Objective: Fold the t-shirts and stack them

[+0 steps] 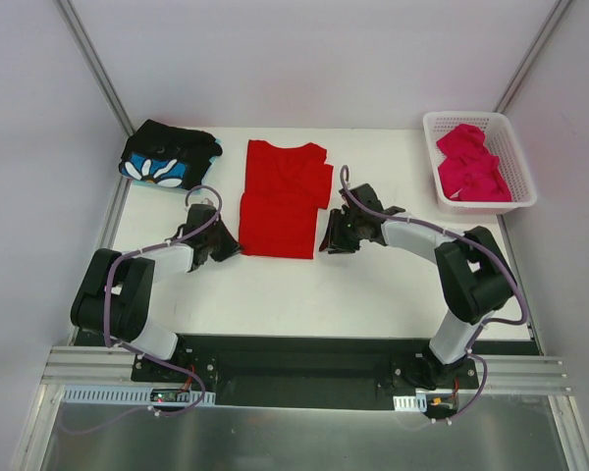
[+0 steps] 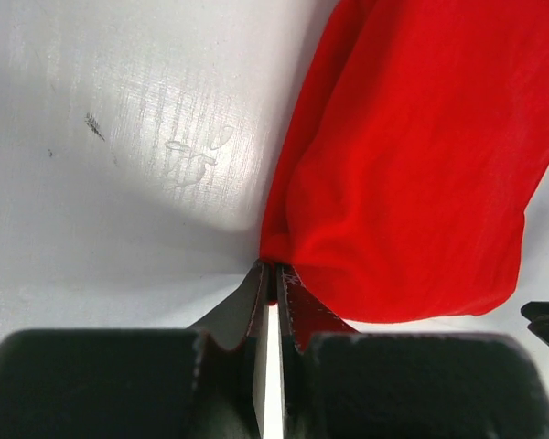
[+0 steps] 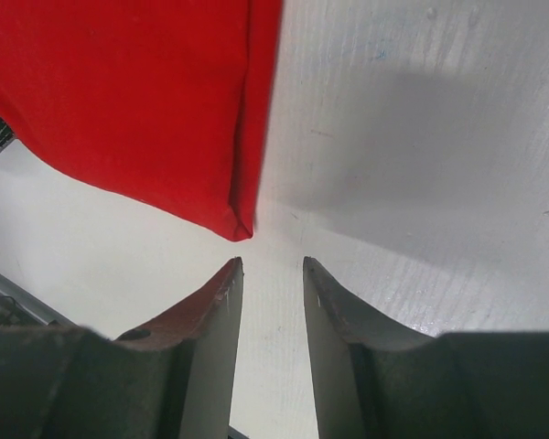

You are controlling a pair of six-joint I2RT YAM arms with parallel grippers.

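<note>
So the red t-shirt [image 1: 280,201] lay mid-table, black flowered t-shirt [image 1: 167,157] at the far-left corner, pink t-shirt [image 1: 471,162] heaped in the basket [image 1: 525,182]. The left gripper [image 1: 236,249] was clamped on the red one's near-left corner; the right gripper [image 1: 326,241] sat open just short of its near-right corner.

White plastic lattice basket [image 1: 520,162] at the far right corner of the white table [image 1: 373,285]

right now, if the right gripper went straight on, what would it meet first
Most likely the near corner of the red t-shirt, just ahead of the open right gripper and slightly left; depth is unclear.
</note>
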